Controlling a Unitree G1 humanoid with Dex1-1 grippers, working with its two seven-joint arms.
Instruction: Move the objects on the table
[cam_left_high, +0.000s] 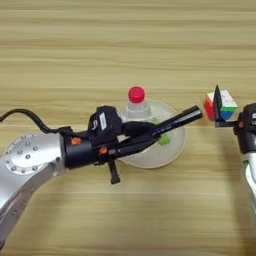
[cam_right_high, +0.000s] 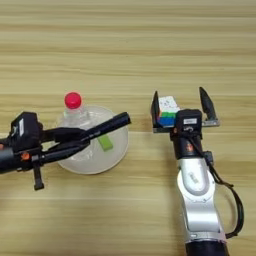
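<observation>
My left gripper (cam_left_high: 149, 135) reaches in from the left, shut on a slim black marker pen (cam_left_high: 181, 119) that sticks out to the right over a plate. A small clear bottle (cam_left_high: 136, 107) with a red cap stands upright on the left part of that plate, just behind my left fingers. My right gripper (cam_right_high: 178, 100) comes up from the bottom right and is open. Its two black fingers (cam_right_high: 205, 104) are in the air above a coloured puzzle cube (cam_right_high: 168, 111). The plate and the cube rest on the wooden table (cam_left_high: 125, 40).
A round translucent plate (cam_right_high: 95, 157) lies under the marker, with a small green block (cam_right_high: 105, 143) on it. My left arm's silver shell and a black cable fill the lower left.
</observation>
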